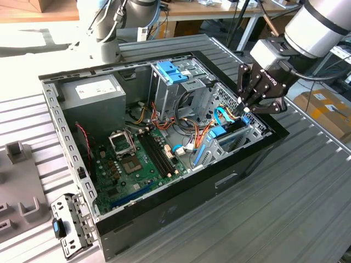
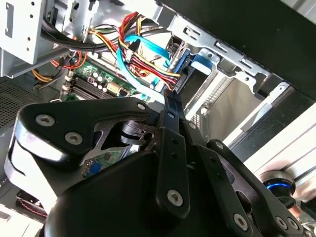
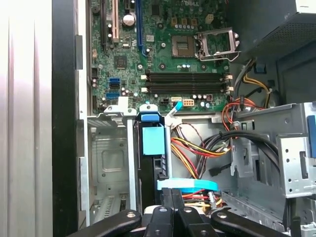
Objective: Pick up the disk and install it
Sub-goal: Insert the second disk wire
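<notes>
The disk [image 3: 153, 143] stands on edge in the drive bay [image 3: 106, 158], at about three o'clock of the open case [image 1: 181, 213] in the exterior view, its blue rail showing. The gripper [image 3: 173, 191] hangs right over it, fingers drawn narrow with nothing visible between them. Seating it well, I judge, means pressing straight along the bay's guides without tilt and keeping the tips off the flat blue cable [image 3: 190, 184] just beside them (a snagged cable could stop the drive short). As for writing, the white sticker on the power supply [image 1: 90, 90] at ten o'clock bears print too small to read.
</notes>
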Robot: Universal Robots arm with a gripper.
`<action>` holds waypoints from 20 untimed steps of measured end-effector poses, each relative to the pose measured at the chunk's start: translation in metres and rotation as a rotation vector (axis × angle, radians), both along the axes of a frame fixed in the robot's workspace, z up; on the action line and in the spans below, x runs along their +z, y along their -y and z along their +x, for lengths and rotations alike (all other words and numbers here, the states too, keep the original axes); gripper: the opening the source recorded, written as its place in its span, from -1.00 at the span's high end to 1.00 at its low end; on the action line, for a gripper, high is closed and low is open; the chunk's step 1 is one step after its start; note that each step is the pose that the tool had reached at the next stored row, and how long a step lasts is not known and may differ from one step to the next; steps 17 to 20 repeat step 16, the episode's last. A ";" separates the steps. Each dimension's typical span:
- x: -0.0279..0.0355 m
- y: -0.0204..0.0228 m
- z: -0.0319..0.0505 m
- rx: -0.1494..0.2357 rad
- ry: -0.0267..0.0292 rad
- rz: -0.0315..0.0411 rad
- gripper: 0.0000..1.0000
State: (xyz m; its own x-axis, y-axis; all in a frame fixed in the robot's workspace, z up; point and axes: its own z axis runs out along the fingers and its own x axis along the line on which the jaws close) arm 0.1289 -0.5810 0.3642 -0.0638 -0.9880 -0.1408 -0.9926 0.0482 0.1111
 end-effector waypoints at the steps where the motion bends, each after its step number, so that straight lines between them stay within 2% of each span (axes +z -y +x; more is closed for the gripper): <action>1: 0.0012 0.0000 0.0017 0.000 0.0000 0.0013 0.79; 9: 0.0185 0.0000 0.0157 0.000 0.0000 0.0207 0.79; 20: 0.0188 0.0000 0.0166 0.000 0.0000 0.0226 0.79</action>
